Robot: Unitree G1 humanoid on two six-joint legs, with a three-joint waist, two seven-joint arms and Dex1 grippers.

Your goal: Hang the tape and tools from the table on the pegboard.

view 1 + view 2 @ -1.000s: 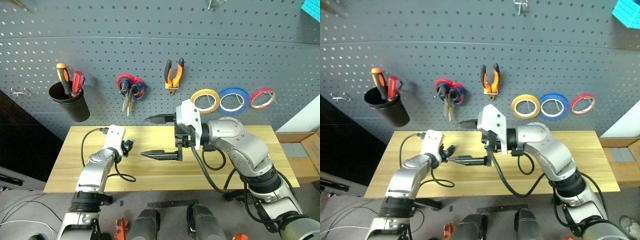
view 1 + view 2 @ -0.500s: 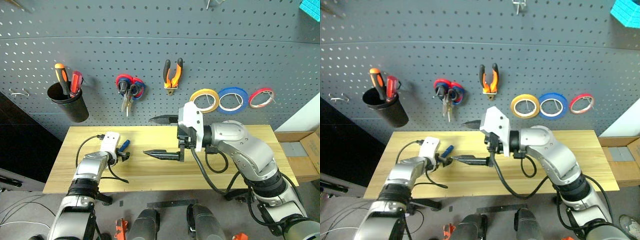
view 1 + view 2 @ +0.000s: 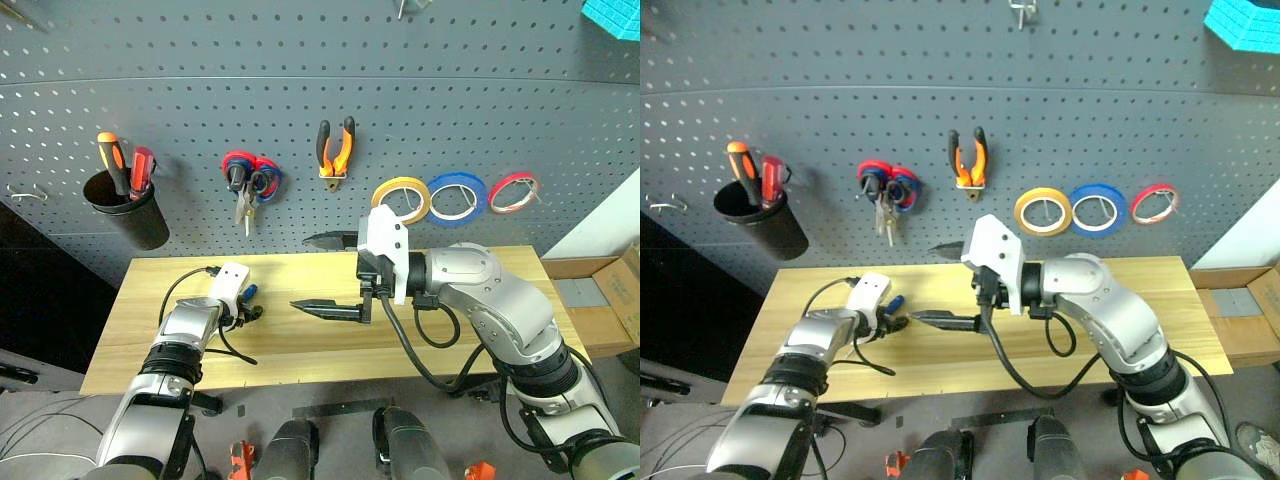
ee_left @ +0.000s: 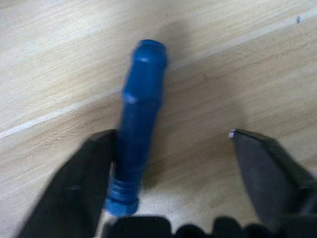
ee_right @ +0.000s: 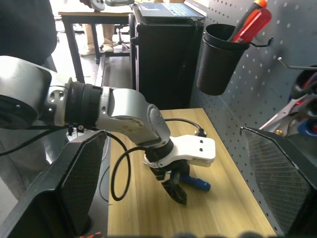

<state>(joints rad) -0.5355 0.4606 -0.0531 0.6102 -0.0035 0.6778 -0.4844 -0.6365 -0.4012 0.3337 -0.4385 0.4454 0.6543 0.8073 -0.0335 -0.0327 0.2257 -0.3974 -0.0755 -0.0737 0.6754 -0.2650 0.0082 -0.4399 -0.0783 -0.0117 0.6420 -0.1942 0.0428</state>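
Pegboard [image 3: 300, 70]: dark grey-blue, dotted with holes, filling the wall behind my bench.
Table [image 3: 480, 345]: pale yellow wood with visible grain, running below the pegboard; my two arms reach over it.
My right gripper [image 3: 325, 275]: held above the middle of the table, pointing toward my left, its two black fingers spread wide with nothing between them.
My left gripper [image 4: 168, 173]: down at the left part of the table, fingers apart, not closed on anything; one finger [image 4: 81, 183] lies against the screwdriver's handle, the other [image 4: 270, 173] stands clear of it.
Black cup [image 3: 125, 210]: hung at the pegboard's left, with an orange-handled and a red-handled tool standing in it.
Yellow tape [image 3: 402, 199]: already hung on the pegboard, right of centre, just beside a blue ring [image 3: 457, 197] and a thinner red ring [image 3: 512, 191] farther right.
Pliers [image 3: 334, 149]: orange-and-black handles up, hung on a hook at the board's middle.
Scissors [image 3: 243, 190]: slim, black-handled, hung blades down, left of the pliers, sharing that spot with a red-and-blue-handled pair [image 3: 255, 170]; I cannot tell whether they share one hook.
Screwdriver [image 4: 141, 119]: blue handle, lying flat on the table between my left fingers; its shaft is hidden from me.
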